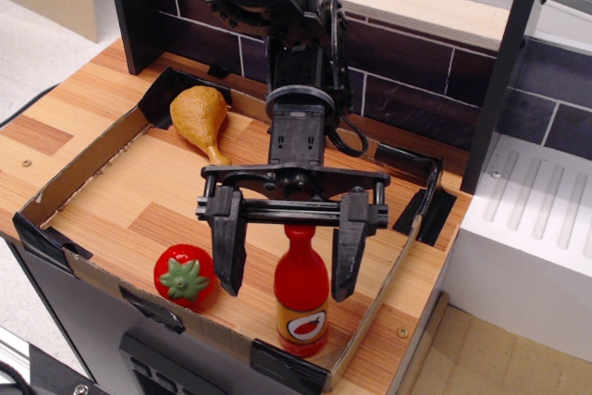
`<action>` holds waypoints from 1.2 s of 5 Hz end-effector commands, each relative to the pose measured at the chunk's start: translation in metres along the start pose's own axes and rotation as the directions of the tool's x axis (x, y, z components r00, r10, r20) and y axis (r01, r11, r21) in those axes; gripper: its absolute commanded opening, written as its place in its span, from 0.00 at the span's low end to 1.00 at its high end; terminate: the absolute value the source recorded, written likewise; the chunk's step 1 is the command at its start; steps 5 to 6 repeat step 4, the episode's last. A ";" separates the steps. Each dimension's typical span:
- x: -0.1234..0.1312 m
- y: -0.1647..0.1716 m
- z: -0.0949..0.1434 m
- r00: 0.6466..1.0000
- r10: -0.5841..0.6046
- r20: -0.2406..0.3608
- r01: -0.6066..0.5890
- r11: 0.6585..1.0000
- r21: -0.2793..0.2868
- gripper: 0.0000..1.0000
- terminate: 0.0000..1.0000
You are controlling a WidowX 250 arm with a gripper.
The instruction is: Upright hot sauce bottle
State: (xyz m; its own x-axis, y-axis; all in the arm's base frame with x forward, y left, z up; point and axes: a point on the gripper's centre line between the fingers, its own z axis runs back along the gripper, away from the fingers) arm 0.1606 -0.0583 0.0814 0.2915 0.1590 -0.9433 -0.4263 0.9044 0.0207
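Hot sauce bottle [302,307] stands upright near the front edge of a shallow cardboard tray [76,170], its base on the wood-grain surface inside. It is glossy red plastic with a narrow neck, a rounded red cap and a yellow-orange label band bearing a red-and-white oval mark. The black gripper [286,264] hangs directly above and around it, with its two long, ribbed fingers [228,242] spread wide apart, one on each side of the bottle and neither touching it; the neck and cap rise between them, just under the horizontal rail that carries the fingers. Just to the left of the bottle, also in the tray near the front wall, lies a round red toy fruit [184,276] with a green, star-shaped leafy top, smooth and shiny. At the far left corner of the tray rests a tan toy drumstick [200,116], bulbous at one end and tapering to a thin stem. The tray walls are plain brown cardboard, low and slightly bent, joined at the corners with black tape [288,364]. Behind it runs a dark tile-patterned backsplash [417,83].
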 end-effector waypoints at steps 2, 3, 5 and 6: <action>0.003 0.002 0.013 0.971 -0.091 0.222 0.094 0.996 -0.001 1.00 0.00; 0.003 0.002 0.013 0.971 -0.091 0.222 0.094 0.996 -0.001 1.00 0.00; 0.003 0.002 0.013 0.971 -0.091 0.222 0.094 0.996 -0.001 1.00 1.00; 0.003 0.002 0.013 0.971 -0.091 0.222 0.094 0.996 -0.001 1.00 1.00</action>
